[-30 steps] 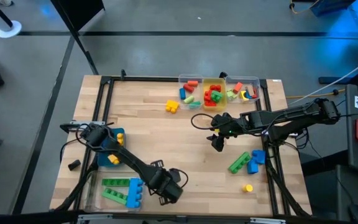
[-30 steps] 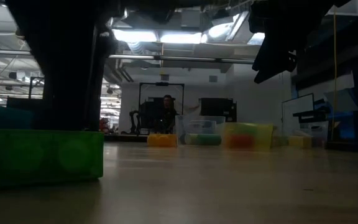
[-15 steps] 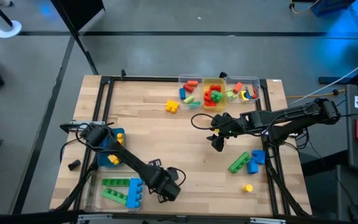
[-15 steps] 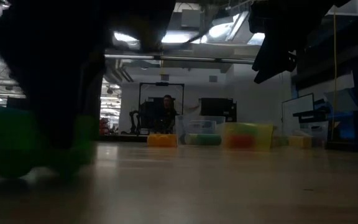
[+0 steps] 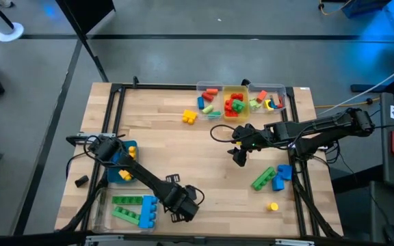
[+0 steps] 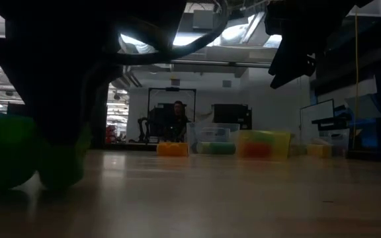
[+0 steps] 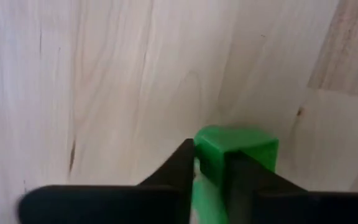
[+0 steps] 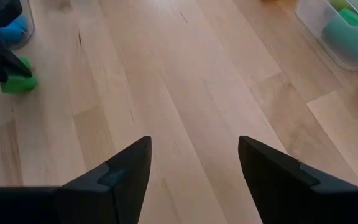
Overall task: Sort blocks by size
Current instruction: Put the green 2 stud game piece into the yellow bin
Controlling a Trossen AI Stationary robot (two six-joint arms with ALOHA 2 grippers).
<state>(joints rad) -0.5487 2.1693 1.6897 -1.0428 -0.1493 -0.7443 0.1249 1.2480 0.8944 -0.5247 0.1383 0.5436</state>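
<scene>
Left gripper (image 7: 211, 171) pinches one green block (image 7: 235, 146).

two dark arms (image 5: 149, 181) were over one wooden table (image 5: 176, 143). two clear bins (image 5: 237, 101) and one yellow bin sat in a row at the far edge, one blue bin (image 5: 124, 164) by the left arm's base, one clear bin (image 5: 130, 208) at the near left. four loose blocks: one yellow (image 5: 189, 117), one green (image 5: 263, 178), one blue (image 5: 281, 175), one small yellow (image 5: 273, 206). one person (image 6: 177, 119) was in the room behind.
</scene>
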